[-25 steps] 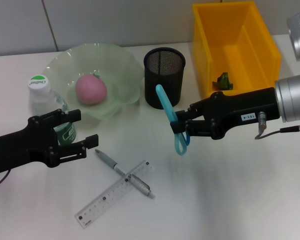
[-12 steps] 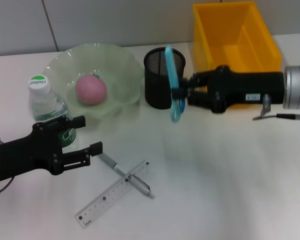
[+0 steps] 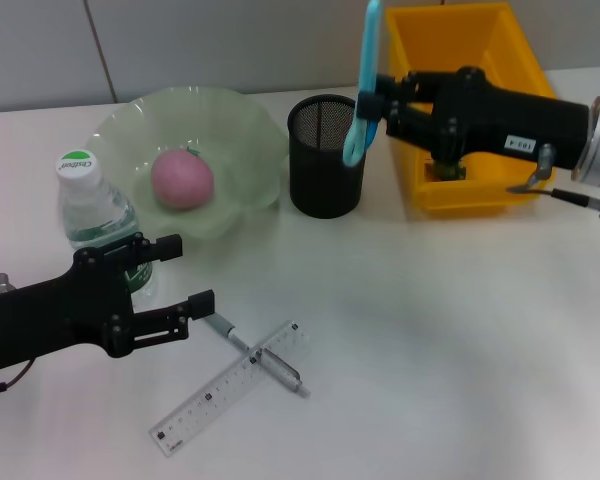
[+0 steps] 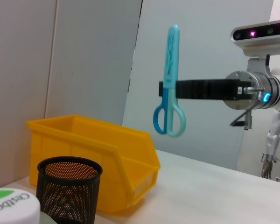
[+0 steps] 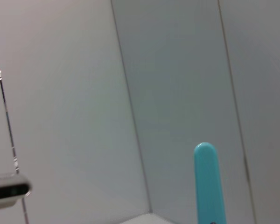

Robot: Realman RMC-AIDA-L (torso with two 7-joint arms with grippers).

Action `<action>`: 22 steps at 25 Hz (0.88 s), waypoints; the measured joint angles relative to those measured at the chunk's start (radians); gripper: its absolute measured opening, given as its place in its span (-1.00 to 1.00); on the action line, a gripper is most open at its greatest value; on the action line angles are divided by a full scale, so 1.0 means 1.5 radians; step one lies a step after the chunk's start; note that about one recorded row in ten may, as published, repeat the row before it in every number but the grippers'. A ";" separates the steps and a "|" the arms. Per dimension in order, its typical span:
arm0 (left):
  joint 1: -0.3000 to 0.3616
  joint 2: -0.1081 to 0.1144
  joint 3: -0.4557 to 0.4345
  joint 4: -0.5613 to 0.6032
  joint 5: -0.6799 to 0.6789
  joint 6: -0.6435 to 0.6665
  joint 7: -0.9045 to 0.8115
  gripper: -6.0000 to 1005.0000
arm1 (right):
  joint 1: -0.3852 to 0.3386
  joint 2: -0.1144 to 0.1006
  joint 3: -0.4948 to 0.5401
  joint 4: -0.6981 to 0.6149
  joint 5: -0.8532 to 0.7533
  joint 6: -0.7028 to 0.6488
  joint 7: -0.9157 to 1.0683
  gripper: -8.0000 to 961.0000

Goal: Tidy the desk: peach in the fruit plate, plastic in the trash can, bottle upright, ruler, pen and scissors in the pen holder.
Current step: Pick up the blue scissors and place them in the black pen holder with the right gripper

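Observation:
My right gripper (image 3: 366,100) is shut on the light blue scissors (image 3: 363,90), which hang upright with the handles down, high in front of the black mesh pen holder (image 3: 326,158). From the left wrist, the scissors (image 4: 170,93) show well above the holder (image 4: 68,189). The pink peach (image 3: 182,180) lies in the green fruit plate (image 3: 242,130). The bottle (image 3: 92,208) stands upright. Pen (image 3: 252,352) and clear ruler (image 3: 212,396) lie crossed on the desk. My left gripper (image 3: 192,272) is open, low beside the bottle and near the pen's end.
The yellow trash bin (image 3: 500,45) stands at the back right, behind my right arm. A small dark scrap (image 3: 446,171) shows inside it, mostly hidden by the arm. Bare desk lies to the right of the ruler.
My right gripper has carried the scissors up and back from mid-desk to high in front of the pen holder, turning them upright. The left gripper has crept slightly toward the pen.

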 joint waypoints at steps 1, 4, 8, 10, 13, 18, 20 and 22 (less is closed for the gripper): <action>0.000 0.000 0.000 -0.002 -0.002 0.000 0.000 0.63 | 0.000 0.000 0.000 0.000 0.006 0.003 -0.005 -0.49; 0.002 0.000 0.000 -0.008 -0.015 0.001 0.000 0.63 | 0.004 0.001 -0.001 0.001 0.029 0.038 -0.028 -0.49; 0.004 0.000 0.000 -0.010 -0.022 0.003 -0.004 0.63 | 0.008 0.003 -0.009 0.006 0.062 0.090 -0.089 -0.50; 0.004 0.000 0.001 -0.010 -0.023 0.003 -0.007 0.62 | 0.010 0.004 -0.010 0.006 0.069 0.104 -0.126 -0.50; 0.004 0.000 0.001 -0.011 -0.027 0.004 -0.008 0.62 | 0.011 0.004 -0.007 -0.004 0.073 0.118 -0.186 -0.49; 0.000 0.001 -0.002 -0.019 -0.032 0.004 -0.010 0.62 | 0.005 0.004 -0.004 -0.027 0.076 0.143 -0.302 -0.49; -0.001 0.002 -0.003 -0.019 -0.032 0.003 -0.011 0.62 | 0.002 0.003 -0.005 -0.040 0.079 0.166 -0.335 -0.50; -0.003 0.002 -0.003 -0.018 -0.033 0.001 -0.014 0.62 | 0.001 0.002 -0.005 -0.050 0.080 0.184 -0.390 -0.50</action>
